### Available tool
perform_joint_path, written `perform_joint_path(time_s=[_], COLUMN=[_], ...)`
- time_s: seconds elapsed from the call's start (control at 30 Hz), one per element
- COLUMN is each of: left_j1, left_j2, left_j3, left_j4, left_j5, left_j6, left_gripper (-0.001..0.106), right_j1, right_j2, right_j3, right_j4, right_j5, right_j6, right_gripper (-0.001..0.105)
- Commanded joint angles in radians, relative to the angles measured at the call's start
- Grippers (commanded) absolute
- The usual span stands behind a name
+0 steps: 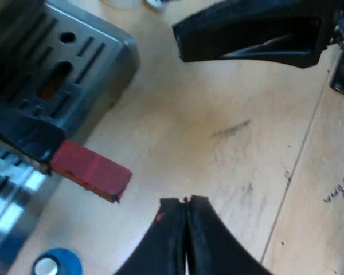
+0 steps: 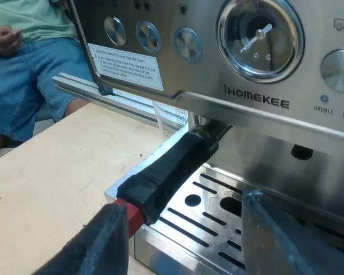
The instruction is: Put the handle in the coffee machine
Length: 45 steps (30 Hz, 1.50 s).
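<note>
The holder's dark handle (image 2: pixel 172 166) slants down out of the espresso machine's front (image 2: pixel 258 103), under the pressure gauge, and ends in red (image 2: pixel 133 216). My right gripper (image 2: pixel 182 229) is open in front of the drip tray (image 2: pixel 218 220); the red end lies just inside one finger (image 2: pixel 97 246), and the other finger (image 2: pixel 286 240) stands well clear. In the left wrist view the same red end (image 1: pixel 90 171) juts over the table beside the drip tray (image 1: pixel 63 74). My left gripper (image 1: pixel 182 120) is shut above bare wood, a short way off the red end and holding nothing.
A blue tamper (image 1: pixel 57 264) stands on the wooden table (image 1: pixel 235 143) close to the machine's base. A seated person in blue shorts (image 2: pixel 28 80) is beyond the table's edge, past the machine. Knobs and buttons line the machine's panel.
</note>
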Motion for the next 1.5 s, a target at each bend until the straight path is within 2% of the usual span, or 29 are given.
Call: perform_joint_path(time_s=[0.03,0.13,0.17,0.27,0.33,0.4,0.6,0.77,0.87,0.93,1.0,1.13,1.2,1.33,1.5], left_j1=[0.012,0.014,0.014,0.014,0.02,0.042,0.16,0.252,0.286,0.291,0.29,0.3,0.299,0.299,0.299], left_j2=[-0.03,-0.054,-0.063,-0.074,-0.078,-0.078,-0.097,-0.15,-0.172,-0.173,-0.173,-0.188,-0.219,-0.291,-0.421], left_j3=[-0.003,-0.003,-0.003,-0.003,-0.003,-0.003,-0.003,-0.003,-0.003,-0.003,-0.003,-0.003,-0.003,-0.003,0.004], left_j4=[-0.012,-0.012,-0.01,0.003,0.024,0.05,0.079,0.036,-0.014,-0.05,-0.078,-0.081,-0.081,-0.1,-0.112], left_j5=[-0.01,-0.033,-0.038,-0.055,-0.055,-0.055,-0.049,-0.058,-0.121,-0.203,-0.273,-0.309,-0.368,-0.445,-0.46], left_j6=[0.0,-0.003,-0.003,-0.003,-0.003,-0.003,-0.003,-0.02,-0.096,-0.17,-0.211,-0.213,-0.213,-0.213,-0.213], left_gripper=[0.005,0.022,0.034,0.056,0.068,0.075,0.076,0.076,0.076,0.076,0.076,0.076,0.076,0.076,0.076], right_j1=[-0.005,-0.005,-0.005,-0.005,-0.005,-0.005,-0.005,-0.005,-0.005,-0.005,-0.005,-0.005,-0.005,-0.005,-0.005], right_j2=[-0.008,-0.008,-0.008,-0.008,-0.008,-0.008,-0.008,-0.005,-0.005,-0.005,-0.005,-0.005,-0.005,-0.005,-0.005], right_j3=[-0.003,-0.003,-0.003,-0.003,-0.003,-0.003,-0.003,-0.003,-0.003,-0.003,-0.003,-0.003,-0.003,-0.003,-0.003], right_j4=[-0.001,-0.001,-0.001,-0.001,-0.001,-0.001,-0.001,-0.001,-0.001,-0.001,-0.001,-0.001,-0.001,0.005,0.086], right_j5=[-0.006,-0.006,-0.006,-0.006,-0.006,-0.006,-0.006,-0.006,-0.006,-0.006,-0.006,-0.006,-0.006,-0.006,-0.006], right_j6=[0.001,0.001,0.001,0.001,0.001,0.001,0.001,0.001,0.001,0.001,0.001,0.001,0.001,0.001,0.001], right_gripper=[0.047,0.047,0.047,0.047,0.047,0.047,0.047,0.047,0.047,0.047,0.047,0.047,0.047,0.047,0.047])
